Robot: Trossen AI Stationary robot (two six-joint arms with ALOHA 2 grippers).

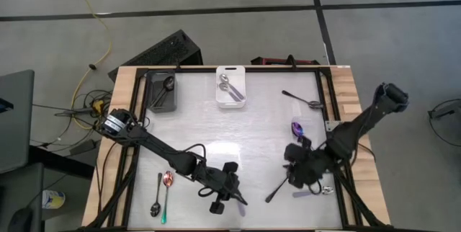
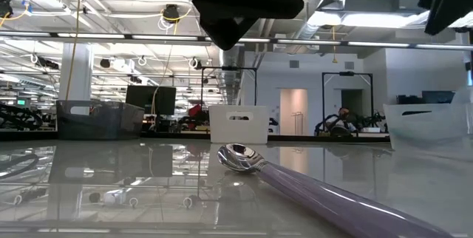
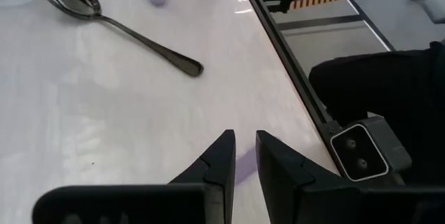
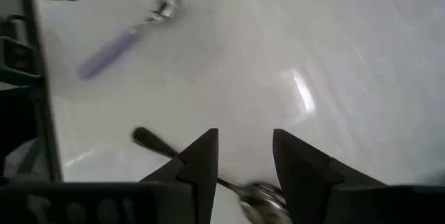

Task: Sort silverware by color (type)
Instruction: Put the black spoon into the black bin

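The dark spoon lies on the white surface at about five o'clock from its middle, directly under our right end effector. Its long axis runs from roughly seven o'clock, where the handle tip points, up toward one o'clock, where the bowl sits beneath the fingers. In the right wrist view the dark spoon passes slantwise across the gap between the two spread fingers, which hover over it without pinching it, so we judge this arm the one placed to take it. Our left end effector waits just beside, at about nine o'clock from the spoon, its fingers close together with only a narrow slit and nothing held.
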